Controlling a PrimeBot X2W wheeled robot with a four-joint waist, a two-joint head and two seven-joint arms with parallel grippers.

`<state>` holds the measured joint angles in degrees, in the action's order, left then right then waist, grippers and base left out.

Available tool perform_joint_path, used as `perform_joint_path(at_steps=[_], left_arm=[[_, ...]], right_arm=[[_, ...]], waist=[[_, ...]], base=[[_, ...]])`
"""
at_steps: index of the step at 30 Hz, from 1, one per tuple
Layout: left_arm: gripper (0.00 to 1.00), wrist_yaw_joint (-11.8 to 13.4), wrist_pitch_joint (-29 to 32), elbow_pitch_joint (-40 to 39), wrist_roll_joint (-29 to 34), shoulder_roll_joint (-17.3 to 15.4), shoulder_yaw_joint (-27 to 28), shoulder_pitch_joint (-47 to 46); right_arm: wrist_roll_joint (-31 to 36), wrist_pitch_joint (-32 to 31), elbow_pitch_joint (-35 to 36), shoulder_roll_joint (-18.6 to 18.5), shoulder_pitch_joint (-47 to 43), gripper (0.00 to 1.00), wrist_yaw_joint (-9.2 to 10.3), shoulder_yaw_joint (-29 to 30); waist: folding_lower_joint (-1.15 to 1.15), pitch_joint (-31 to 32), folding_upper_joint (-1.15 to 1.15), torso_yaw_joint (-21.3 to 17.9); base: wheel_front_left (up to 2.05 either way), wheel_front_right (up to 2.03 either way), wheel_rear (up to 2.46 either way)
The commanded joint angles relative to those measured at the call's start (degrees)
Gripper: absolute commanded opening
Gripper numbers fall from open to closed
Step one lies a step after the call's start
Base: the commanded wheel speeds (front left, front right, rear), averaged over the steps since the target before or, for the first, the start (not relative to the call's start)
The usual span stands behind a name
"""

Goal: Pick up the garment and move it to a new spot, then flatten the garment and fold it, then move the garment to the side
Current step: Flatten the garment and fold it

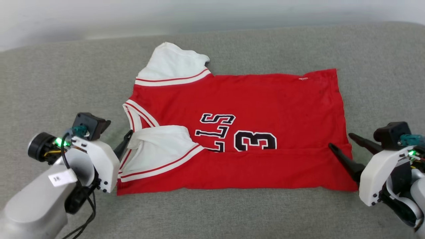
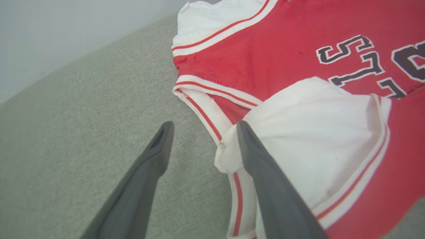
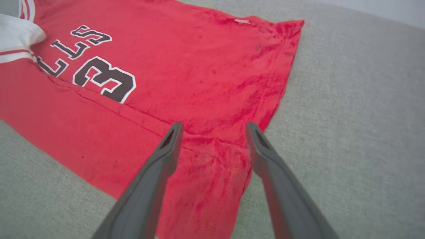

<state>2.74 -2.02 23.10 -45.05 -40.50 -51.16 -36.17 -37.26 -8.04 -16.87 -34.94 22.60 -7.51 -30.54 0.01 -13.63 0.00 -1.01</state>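
The garment [image 1: 252,99] is a red jersey lying sideways on the grey cushion, collar to the left and hem to the right. Its near long edge is folded up over the black letters and number 3. One white sleeve [image 1: 162,147] lies on that fold, and the other [image 1: 172,64] spreads out at the far side. My left gripper [image 1: 127,137] stands open at the collar end, one finger [image 2: 262,172] over the near sleeve [image 2: 318,132] and the other over bare cushion. My right gripper [image 1: 341,140] stands open at the hem corner [image 3: 212,166], holding nothing.
The grey fabric cushion [image 1: 66,83] stretches wide on every side of the garment. A pale wall [image 1: 99,16] runs behind its far edge. My pale forearms sit at the lower left and lower right corners of the head view.
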Motion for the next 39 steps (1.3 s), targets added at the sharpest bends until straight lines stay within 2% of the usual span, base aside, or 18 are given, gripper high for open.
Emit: perform_joint_path(at_steps=[1,6,16,17,23,32,33,34,39], left_arm=[[1.0,-0.72,2.19,-1.16,-0.26,-1.03,-0.25,-1.0],[1.0,-2.75,11.07,-5.54,-2.75,-3.95,-0.38,-4.27],[1.0,-7.65,36.94,-10.74,-12.46,-6.91,-3.57,-10.23],[1.0,-8.2,43.42,-11.05,-15.35,-7.05,-5.08,-10.42],[1.0,-8.12,47.98,-9.18,-16.91,-6.24,-7.34,-8.83],[1.0,-8.44,47.57,-2.63,-16.47,-3.71,-10.83,-4.36],[0.37,-8.58,47.17,-2.36,-16.34,-3.56,-11.03,-4.12],[0.0,-8.64,46.56,-2.11,-15.96,-3.38,-11.15,-4.06],[0.0,-9.27,44.13,-2.06,-15.48,-3.91,-10.79,-4.75]], right_arm=[[0.06,0.05,1.13,-0.7,-0.64,1.0,0.04,0.53],[1.04,-0.94,4.09,-1.35,-1.64,1.0,0.04,2.06],[2.72,-3.37,7.01,0.69,-2.17,1.0,0.04,2.87],[2.88,-3.8,7.28,1.18,-1.67,1.0,0.04,2.55],[2.61,-4.31,6.82,2.1,-0.43,1.0,0.04,1.85],[1.98,-3.98,5.79,2.39,1.62,1.0,0.04,0.81],[2.18,-4.16,5.87,1.9,2.08,1.0,0.04,0.5],[2.53,-4.41,5.96,1.33,2.56,1.0,0.04,0.19],[2.74,-8.23,7.37,-2.21,6.9,1.0,0.05,-2.74]], waist=[[-0.01,1.61,0.0,0.94],[-0.01,2.5,0.0,1.53],[-0.01,2.3,0.0,1.02],[-0.01,1.81,0.0,0.38],[-0.01,0.41,0.0,-1.04],[-0.01,-0.68,0.0,-2.11],[-0.01,-0.54,0.0,-2.11],[-0.01,-0.28,0.0,-2.06],[-0.01,1.29,0.0,-1.69]], base=[[0.0,0.0,0.0],[0.0,0.0,0.0],[0.0,0.0,0.0],[0.0,0.0,0.0],[0.0,0.0,0.0],[0.0,0.0,0.0],[0.0,0.0,0.0],[0.0,0.0,0.0],[0.0,0.0,0.0]])
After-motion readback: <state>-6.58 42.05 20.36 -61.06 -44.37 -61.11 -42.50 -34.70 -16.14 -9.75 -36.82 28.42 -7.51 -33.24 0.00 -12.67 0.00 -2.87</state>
